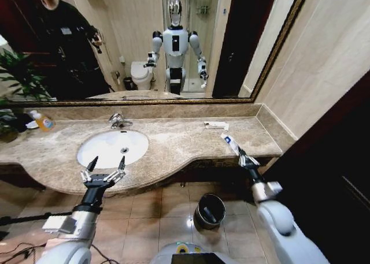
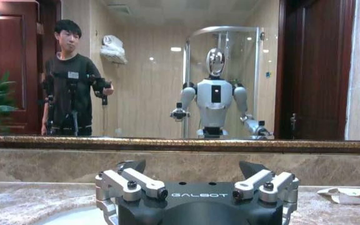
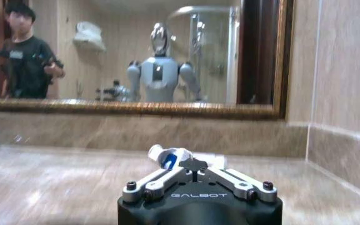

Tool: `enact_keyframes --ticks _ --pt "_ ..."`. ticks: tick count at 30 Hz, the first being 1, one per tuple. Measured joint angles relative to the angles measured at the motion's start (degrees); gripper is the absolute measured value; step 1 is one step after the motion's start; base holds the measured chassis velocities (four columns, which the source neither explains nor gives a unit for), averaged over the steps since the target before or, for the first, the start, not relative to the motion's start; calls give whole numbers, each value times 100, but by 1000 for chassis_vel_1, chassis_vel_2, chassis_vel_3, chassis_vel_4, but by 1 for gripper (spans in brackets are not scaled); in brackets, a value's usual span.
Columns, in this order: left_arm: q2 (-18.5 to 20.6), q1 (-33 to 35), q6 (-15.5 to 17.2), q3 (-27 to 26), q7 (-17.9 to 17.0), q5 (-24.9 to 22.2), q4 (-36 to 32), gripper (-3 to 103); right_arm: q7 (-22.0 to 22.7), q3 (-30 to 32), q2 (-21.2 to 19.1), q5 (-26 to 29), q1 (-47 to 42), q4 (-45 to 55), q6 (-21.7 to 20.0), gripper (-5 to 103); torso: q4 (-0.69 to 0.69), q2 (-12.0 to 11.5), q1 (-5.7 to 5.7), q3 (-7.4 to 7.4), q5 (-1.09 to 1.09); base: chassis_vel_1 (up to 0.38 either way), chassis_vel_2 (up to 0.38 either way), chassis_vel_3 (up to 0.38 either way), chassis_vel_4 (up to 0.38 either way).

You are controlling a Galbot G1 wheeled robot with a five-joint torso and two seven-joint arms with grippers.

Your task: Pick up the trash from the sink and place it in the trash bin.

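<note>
Marble counter, right gripper [image 1: 243,158] jaws clamping white tube [image 1: 230,143], left gripper [image 1: 104,170] jaws spread

Most of the white tube with blue label [image 3: 170,157] is hidden behind the right gripper [image 3: 194,165] in the right wrist view. In the left wrist view the sink [image 2: 73,218] is cut off at 7 o'clock, and the flat white packet [image 2: 350,195] is cropped at 4 o'clock. The contents of the trash bin [image 1: 209,210] cannot be made out.
</note>
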Motion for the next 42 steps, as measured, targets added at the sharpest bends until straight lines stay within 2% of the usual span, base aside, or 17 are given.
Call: enact_keyframes --ticks 2,6,9,14,28,36,42 --pt "0 0 0 0 0 0 0 100 -209 64 178 -151 -391 -164 268 0 -1 0 -1 0 0 0 0 0 0" --pt "0 0 0 -1 0 0 0 100 -269 -20 373 -375 -543 -513 508 0 0 0 0 0 0 0 0 0 0" --pt "0 0 0 0 1 0 0 100 -293 -75 438 -459 -539 -676 570 0 0 0 0 0 0 0 0 0 0" --pt "0 0 0 0 1 0 0 100 -322 -287 678 -761 -310 -1500 651 0 1 0 0 0 1 0 0 0 0" --pt "0 0 0 0 0 0 0 100 -427 -661 943 -1090 348 -2766 391 0 1 0 0 1 0 0 0 0 0" --pt "0 0 0 0 1 0 0 100 16 -1076 1003 -1172 1109 -3934 145 0 1 0 1 1 1 0 0 0 0" --pt "0 0 0 0 1 0 0 100 202 -1330 934 -1194 1398 -4497 149 0 1 0 1 1 0 0 0 0 0"
